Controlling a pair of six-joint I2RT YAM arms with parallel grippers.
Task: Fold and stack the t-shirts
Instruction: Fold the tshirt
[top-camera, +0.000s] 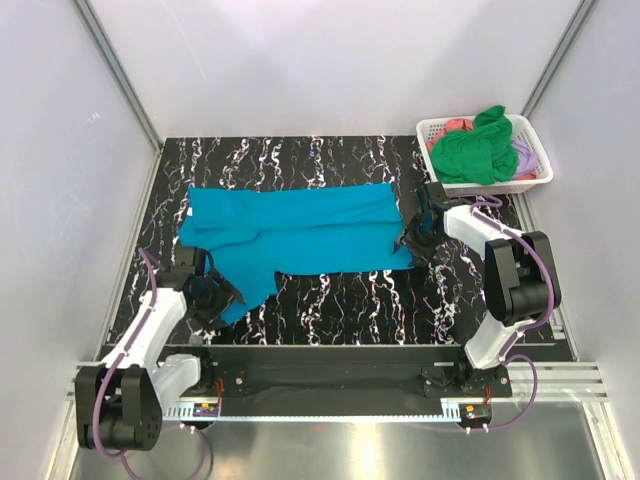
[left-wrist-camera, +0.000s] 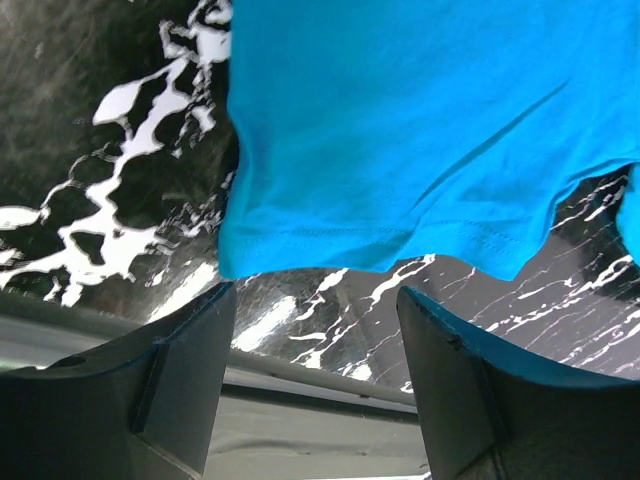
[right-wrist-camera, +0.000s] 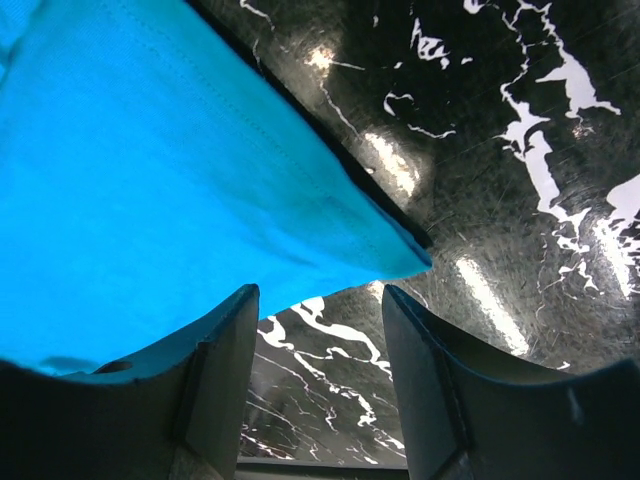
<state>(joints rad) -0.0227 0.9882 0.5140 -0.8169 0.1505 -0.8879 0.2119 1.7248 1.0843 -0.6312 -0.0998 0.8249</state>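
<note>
The teal-blue t-shirt (top-camera: 300, 232) lies spread on the black marbled table (top-camera: 340, 300), folded into a long band with a sleeve hanging toward the front left. My left gripper (top-camera: 215, 296) is open and empty at that sleeve's hem (left-wrist-camera: 400, 150). My right gripper (top-camera: 412, 240) is open and empty at the shirt's near right corner (right-wrist-camera: 200, 190). A bright green shirt (top-camera: 478, 152) lies on top in the white basket (top-camera: 540, 165), with coral-pink (top-camera: 455, 125) and lilac (top-camera: 524, 152) cloth beneath it.
The basket stands at the table's back right corner, just behind my right arm. White walls close in the left, right and back. A metal rail (top-camera: 340, 385) runs along the near edge.
</note>
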